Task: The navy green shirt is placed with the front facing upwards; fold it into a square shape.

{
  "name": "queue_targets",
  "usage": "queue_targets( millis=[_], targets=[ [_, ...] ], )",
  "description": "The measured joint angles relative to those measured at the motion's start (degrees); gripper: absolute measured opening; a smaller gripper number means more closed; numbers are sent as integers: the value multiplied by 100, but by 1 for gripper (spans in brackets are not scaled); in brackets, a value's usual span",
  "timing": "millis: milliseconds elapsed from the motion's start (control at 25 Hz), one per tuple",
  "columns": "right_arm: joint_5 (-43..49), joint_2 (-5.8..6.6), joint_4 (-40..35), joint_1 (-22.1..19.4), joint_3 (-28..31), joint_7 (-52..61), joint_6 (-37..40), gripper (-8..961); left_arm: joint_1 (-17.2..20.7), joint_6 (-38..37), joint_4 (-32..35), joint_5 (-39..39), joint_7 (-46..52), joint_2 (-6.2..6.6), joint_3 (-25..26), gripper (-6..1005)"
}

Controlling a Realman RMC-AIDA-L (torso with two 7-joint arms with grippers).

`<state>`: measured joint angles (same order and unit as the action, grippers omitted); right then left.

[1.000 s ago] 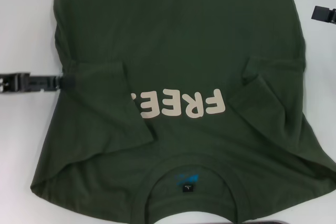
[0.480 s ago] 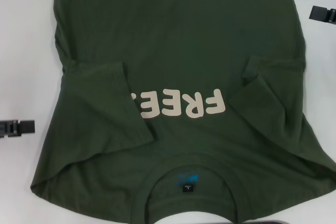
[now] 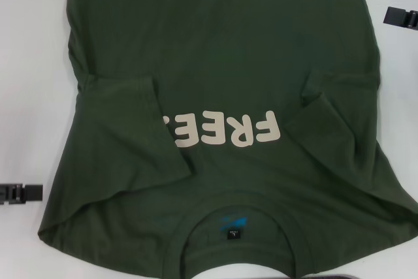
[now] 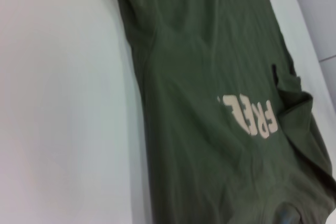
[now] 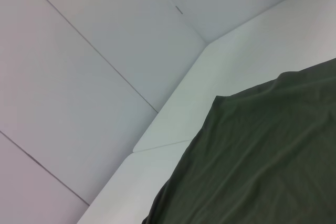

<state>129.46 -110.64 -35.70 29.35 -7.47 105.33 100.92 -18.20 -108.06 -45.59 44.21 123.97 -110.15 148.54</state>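
Navy green shirt [image 3: 222,63] reads "FREE!" [image 3: 222,130]; neither end effector's grip state can be told.

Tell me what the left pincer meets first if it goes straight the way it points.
Probably the shirt: the left pincer points across bare table at its near left edge, though its height is unclear.

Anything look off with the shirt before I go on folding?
Yes. Both sleeves of the navy green shirt are folded inward, but unevenly: the left sleeve covers the edge of the cream lettering, and the right sleeve is bunched and creased. The left hand and right hand are off the cloth.
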Motion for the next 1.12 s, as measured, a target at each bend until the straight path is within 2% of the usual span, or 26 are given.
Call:
queue_targets(
  millis=[440,1120],
  targets=[
    [0,-10,2,0,0,-13,-1,596,19,61,219,-415,-67,19,11,790],
    [0,11,-6,0,26,3,-1,597,-125,94,245,-836,-63,-191,-48,784]
  ],
)
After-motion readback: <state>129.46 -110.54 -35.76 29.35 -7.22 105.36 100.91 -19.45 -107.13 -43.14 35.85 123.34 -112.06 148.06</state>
